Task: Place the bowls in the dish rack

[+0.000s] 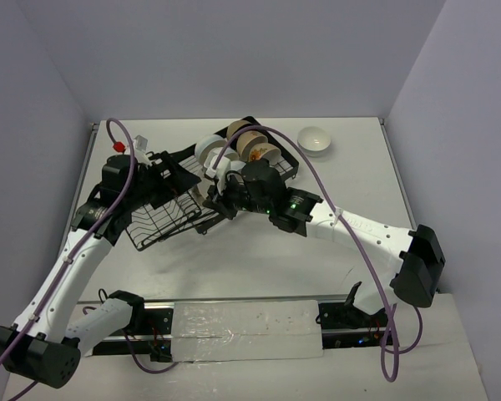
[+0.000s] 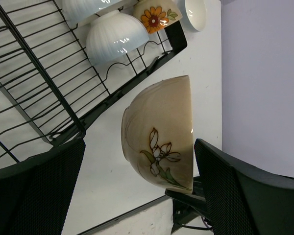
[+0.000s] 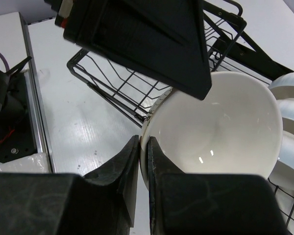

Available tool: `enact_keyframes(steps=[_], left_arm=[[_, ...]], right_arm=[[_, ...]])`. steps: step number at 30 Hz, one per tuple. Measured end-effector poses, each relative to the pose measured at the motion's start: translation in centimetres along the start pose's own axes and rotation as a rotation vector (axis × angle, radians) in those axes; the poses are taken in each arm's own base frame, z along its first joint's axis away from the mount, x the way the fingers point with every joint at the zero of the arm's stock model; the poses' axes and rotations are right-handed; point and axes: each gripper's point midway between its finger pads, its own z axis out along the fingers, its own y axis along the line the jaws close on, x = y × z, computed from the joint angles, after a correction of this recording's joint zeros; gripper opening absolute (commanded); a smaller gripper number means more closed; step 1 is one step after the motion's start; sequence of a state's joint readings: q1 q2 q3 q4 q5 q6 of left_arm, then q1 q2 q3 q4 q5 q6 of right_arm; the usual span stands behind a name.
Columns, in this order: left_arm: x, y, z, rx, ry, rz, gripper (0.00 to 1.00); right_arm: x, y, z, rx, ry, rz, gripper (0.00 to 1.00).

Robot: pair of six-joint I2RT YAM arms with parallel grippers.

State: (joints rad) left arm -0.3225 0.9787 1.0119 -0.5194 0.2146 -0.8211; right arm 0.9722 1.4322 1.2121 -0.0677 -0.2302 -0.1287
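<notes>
My right gripper [image 3: 143, 142] is shut on the rim of a cream bowl [image 3: 215, 127], white inside and with a painted flower outside [image 2: 161, 132]. It holds the bowl on its side, in the air by the edge of the black wire dish rack [image 1: 163, 217]. My left gripper [image 2: 139, 147] is open, its fingers [image 2: 39, 186] on either side of this bowl and apart from it. In the top view both grippers meet at the held bowl [image 1: 207, 154]. Several bowls [image 1: 252, 142] stand in the rack's far section, white ones [image 2: 112, 36] and an orange-flowered one [image 2: 157, 14].
One white bowl [image 1: 316, 139] sits on the table right of the rack, also in the left wrist view [image 2: 196, 12]. The rack's near section [image 3: 117, 93] holds nothing I can see. A purple cable [image 1: 317, 180] arches over the right arm.
</notes>
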Motion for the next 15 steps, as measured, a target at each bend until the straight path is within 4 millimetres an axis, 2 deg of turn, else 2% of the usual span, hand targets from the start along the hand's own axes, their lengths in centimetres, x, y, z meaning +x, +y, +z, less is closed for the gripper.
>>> enact_keyframes(steps=[8,15], left_arm=[[-1.3,-0.2,-0.8,-0.027,-0.038,0.069,0.99],[-2.9,-0.3,-2.0,-0.037,-0.083,0.279,0.97]], right_arm=[[0.2,0.4,0.2,-0.014,0.007,-0.002,0.0],[1.1,0.7,0.1,-0.035,0.038,-0.021,0.0]])
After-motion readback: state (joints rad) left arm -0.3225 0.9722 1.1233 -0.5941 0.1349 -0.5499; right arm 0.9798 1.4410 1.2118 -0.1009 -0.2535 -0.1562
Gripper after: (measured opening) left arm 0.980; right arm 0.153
